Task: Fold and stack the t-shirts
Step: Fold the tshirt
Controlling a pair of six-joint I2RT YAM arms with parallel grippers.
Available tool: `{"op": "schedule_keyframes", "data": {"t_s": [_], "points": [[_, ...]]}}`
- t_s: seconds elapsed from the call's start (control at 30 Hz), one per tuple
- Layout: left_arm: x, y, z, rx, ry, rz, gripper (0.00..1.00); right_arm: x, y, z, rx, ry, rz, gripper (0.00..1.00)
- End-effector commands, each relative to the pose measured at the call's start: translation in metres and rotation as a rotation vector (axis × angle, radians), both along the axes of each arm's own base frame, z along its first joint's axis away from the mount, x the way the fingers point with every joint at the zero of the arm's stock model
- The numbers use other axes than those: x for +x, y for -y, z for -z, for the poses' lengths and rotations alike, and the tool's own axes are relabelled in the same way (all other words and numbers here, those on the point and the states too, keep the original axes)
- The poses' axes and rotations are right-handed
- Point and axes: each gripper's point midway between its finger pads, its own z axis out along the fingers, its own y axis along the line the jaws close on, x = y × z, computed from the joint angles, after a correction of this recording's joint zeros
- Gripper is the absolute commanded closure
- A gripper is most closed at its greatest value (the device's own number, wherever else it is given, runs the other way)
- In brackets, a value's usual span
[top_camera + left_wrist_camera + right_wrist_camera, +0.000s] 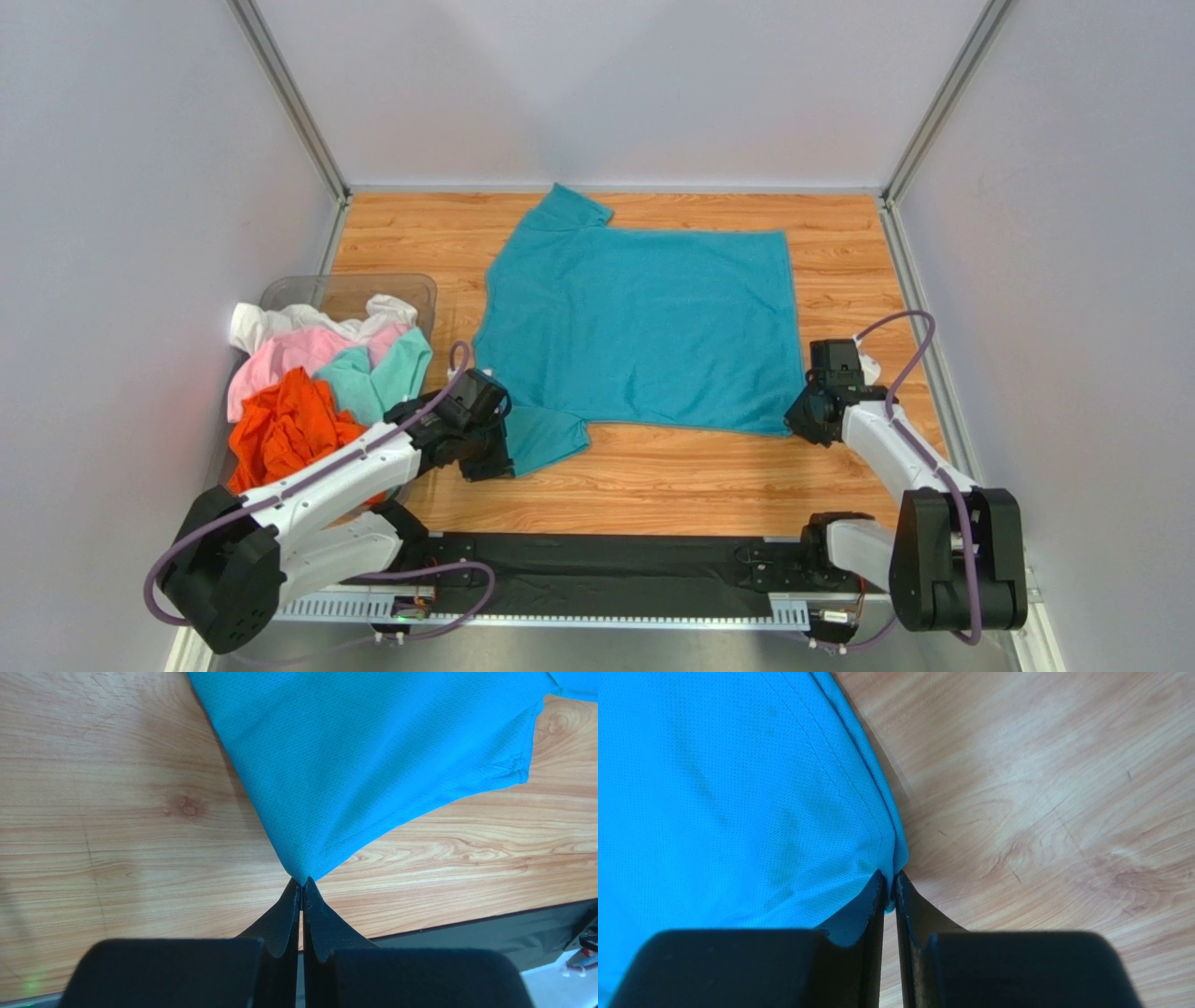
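The teal t-shirt [638, 325] lies spread on the wooden table, one sleeve at the far left, another at the near left. My left gripper [491, 420] is shut on its near-left edge; in the left wrist view the cloth [365, 763] runs to a point pinched between the fingertips, with my left gripper [302, 882] low over the wood. My right gripper [811, 413] is shut on the near-right hem corner; the right wrist view shows my right gripper [890, 876] with the hem [738, 798] clamped in it. Orange [288, 427], pink [281, 360], white [316, 319] and aqua [379, 378] shirts lie heaped at the left.
A clear plastic bin [351, 291] holds the heap of shirts at the table's left side. Grey walls close in the table on three sides. A black strip [603, 560] runs along the near edge between the arm bases.
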Motion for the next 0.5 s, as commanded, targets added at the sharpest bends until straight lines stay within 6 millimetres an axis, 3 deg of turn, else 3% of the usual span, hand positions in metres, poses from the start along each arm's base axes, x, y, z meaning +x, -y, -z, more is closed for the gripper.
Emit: {"op": "schedule_keyframes", "data": {"t_s": [0.0, 0.23, 0.47], "points": [[-0.009, 0.003, -0.004, -0.042, -0.023, -0.007, 1.0, -0.022, -0.003, 0.004, 0.022, -0.046, 0.012, 0.91], [-0.022, 0.003, -0.015, -0.113, -0.019, -0.035, 1.0, -0.031, -0.019, -0.02, 0.111, 0.043, -0.01, 0.92], [0.004, 0.018, -0.049, -0.147, 0.08, 0.013, 1.0, -0.023, -0.022, -0.035, 0.116, 0.085, -0.049, 0.9]]}}
